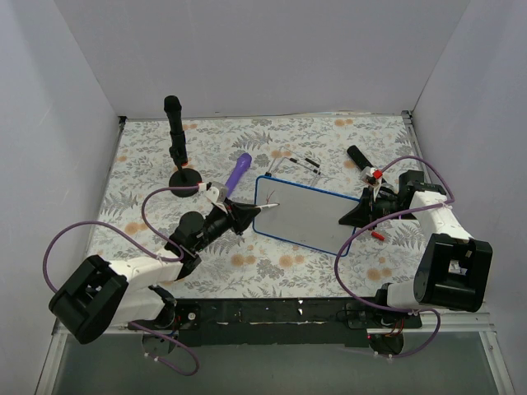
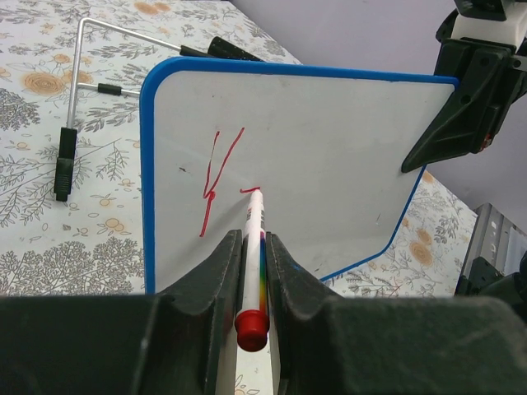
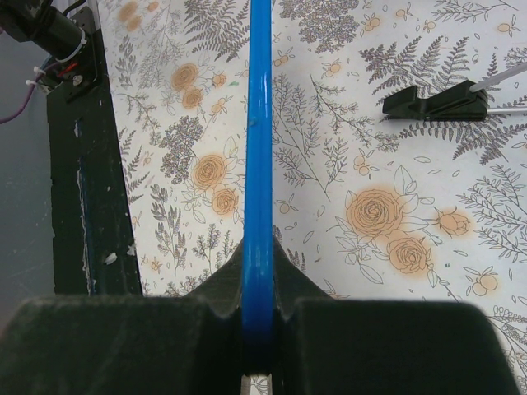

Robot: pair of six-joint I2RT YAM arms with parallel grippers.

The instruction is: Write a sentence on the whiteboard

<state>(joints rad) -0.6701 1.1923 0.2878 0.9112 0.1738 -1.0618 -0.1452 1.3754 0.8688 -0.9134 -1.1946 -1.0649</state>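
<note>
The whiteboard (image 1: 306,218) with its blue rim is held tilted above the floral table. My right gripper (image 1: 356,216) is shut on its right edge; in the right wrist view the blue rim (image 3: 259,148) runs edge-on between the jaws of that gripper (image 3: 258,247). My left gripper (image 2: 251,239) is shut on a white marker (image 2: 255,222) with a red end cap, its tip touching the board face (image 2: 346,148). Of the sentence, only a few red strokes (image 2: 216,177) show, a Y-like mark and a short dash at the tip. My left gripper (image 1: 245,218) sits at the board's left edge.
A black post on a round base (image 1: 175,140) stands at the back left, and a purple object (image 1: 240,170) lies beside it. A bent wire stand with black feet (image 1: 298,162) lies behind the board. A small red marker cap and a thick black object lie at the right.
</note>
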